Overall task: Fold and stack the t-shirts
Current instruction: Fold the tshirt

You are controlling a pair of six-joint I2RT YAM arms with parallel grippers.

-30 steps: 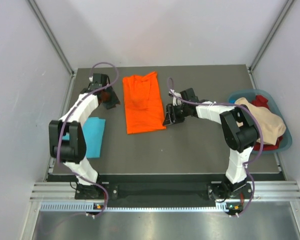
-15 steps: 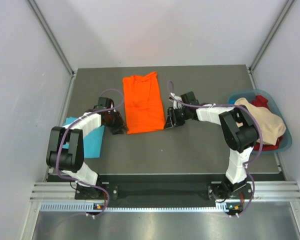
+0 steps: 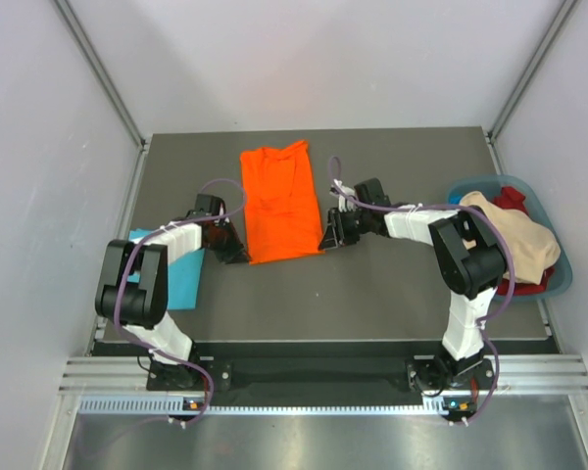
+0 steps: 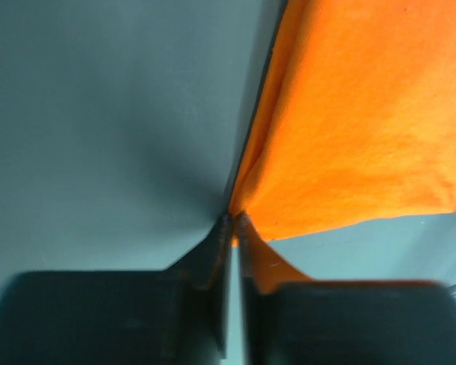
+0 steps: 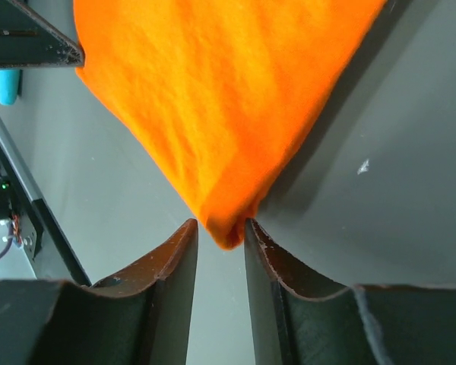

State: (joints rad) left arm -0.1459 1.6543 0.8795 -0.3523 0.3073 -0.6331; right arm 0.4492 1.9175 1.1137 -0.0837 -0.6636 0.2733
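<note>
The orange t-shirt (image 3: 279, 201) lies flat, folded into a long strip, in the middle of the table. My left gripper (image 3: 237, 253) is shut on its near left corner; in the left wrist view (image 4: 234, 220) the jaws pinch the orange edge (image 4: 349, 122). My right gripper (image 3: 325, 240) is at the near right corner, and in the right wrist view (image 5: 221, 228) the bunched corner of the shirt (image 5: 228, 114) fills the narrow gap between the fingertips. The turquoise t-shirt (image 3: 181, 279) lies folded at the left edge, partly under my left arm.
A blue basket (image 3: 565, 274) at the right table edge holds beige cloth (image 3: 514, 240) and red cloth. White walls close in the table on three sides. My left gripper shows as a dark shape at the top left of the right wrist view (image 5: 30, 38).
My left arm swung from the far left of the shirt down to its near left corner and closed on it. My right gripper stayed at the near right corner.
</note>
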